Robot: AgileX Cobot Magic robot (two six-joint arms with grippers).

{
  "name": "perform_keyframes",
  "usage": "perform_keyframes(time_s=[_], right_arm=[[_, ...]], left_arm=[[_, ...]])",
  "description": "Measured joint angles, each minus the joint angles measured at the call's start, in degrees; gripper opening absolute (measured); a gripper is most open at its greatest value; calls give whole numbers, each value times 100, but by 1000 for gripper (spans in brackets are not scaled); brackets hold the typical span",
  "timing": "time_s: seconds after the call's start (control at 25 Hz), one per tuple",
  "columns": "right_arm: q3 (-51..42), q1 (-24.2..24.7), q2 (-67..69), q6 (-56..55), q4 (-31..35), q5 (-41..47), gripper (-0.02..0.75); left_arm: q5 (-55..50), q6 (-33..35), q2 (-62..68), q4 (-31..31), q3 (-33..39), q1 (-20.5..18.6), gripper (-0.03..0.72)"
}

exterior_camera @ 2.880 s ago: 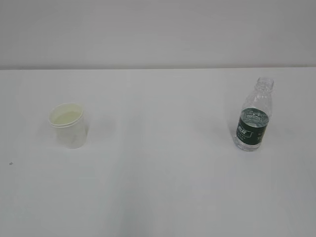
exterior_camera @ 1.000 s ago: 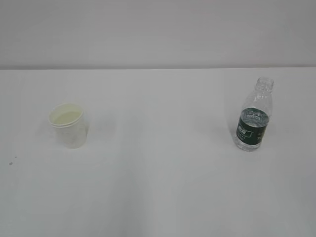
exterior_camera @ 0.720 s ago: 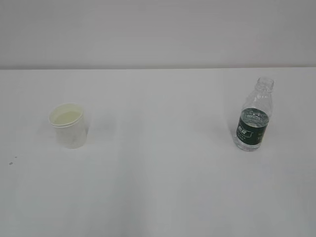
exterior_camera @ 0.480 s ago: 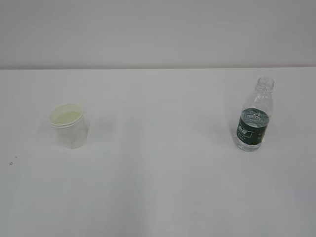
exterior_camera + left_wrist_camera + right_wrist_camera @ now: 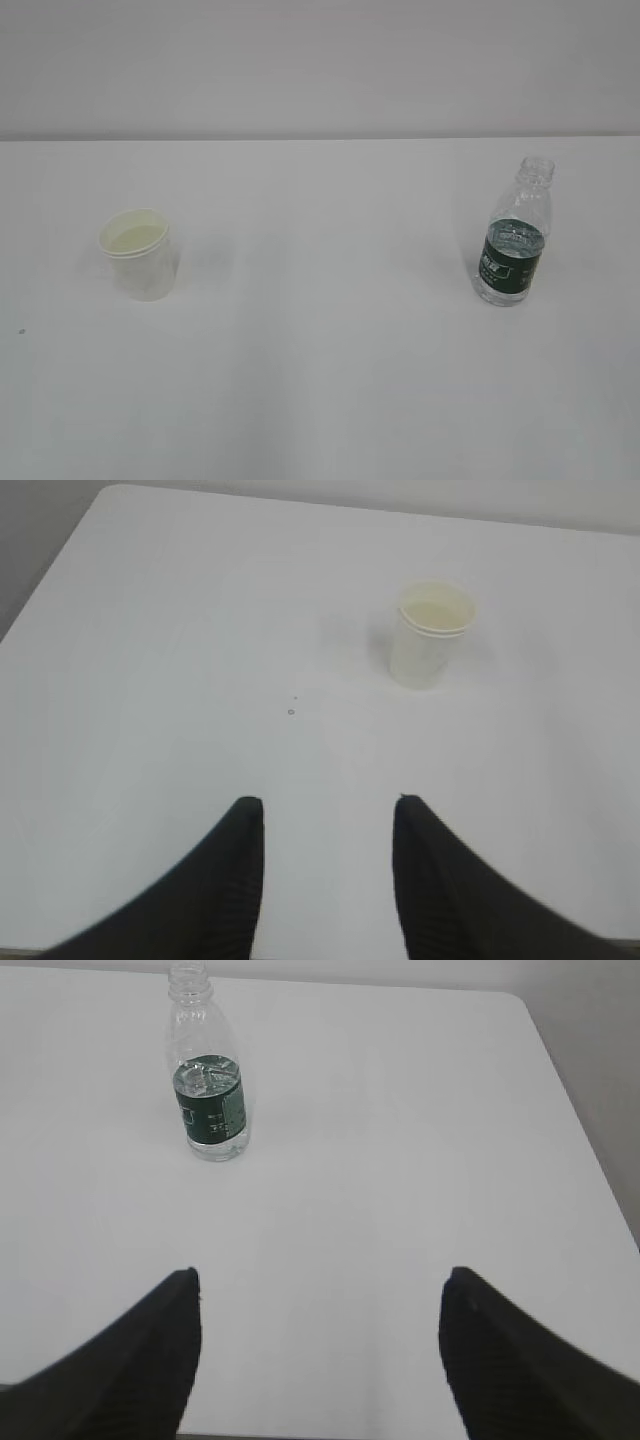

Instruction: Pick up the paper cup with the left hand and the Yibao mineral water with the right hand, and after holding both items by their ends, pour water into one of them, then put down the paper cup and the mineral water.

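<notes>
My left pincer (image 5: 325, 820): parted, empty; paper cup (image 5: 432, 633) upright ahead, slightly right, well apart. My right pincer (image 5: 320, 1300): wide, empty; Yibao mineral water (image 5: 207, 1080) upright ahead-left on counter (image 5: 400, 1160).

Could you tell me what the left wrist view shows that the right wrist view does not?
Only the left wrist view shows the paper cup, standing upright beyond the open left end effector, with tiny dark specks on the table nearer the camera. Only the right wrist view shows the Yibao mineral water, upright and capless, ahead and to the left of the open right end effector. Both show the bare white table and two black fingers, spread apart and holding nothing.
</notes>
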State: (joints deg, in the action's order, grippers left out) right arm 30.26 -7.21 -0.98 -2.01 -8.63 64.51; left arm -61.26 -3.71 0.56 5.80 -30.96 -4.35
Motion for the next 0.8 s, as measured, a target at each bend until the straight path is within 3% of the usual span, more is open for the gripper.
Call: perform_keyframes(time_s=[0.8], right_arm=[[-46, 0, 0, -3, 19, 86, 559]], left_arm=[[-200, 60, 0, 0, 57, 0, 299]])
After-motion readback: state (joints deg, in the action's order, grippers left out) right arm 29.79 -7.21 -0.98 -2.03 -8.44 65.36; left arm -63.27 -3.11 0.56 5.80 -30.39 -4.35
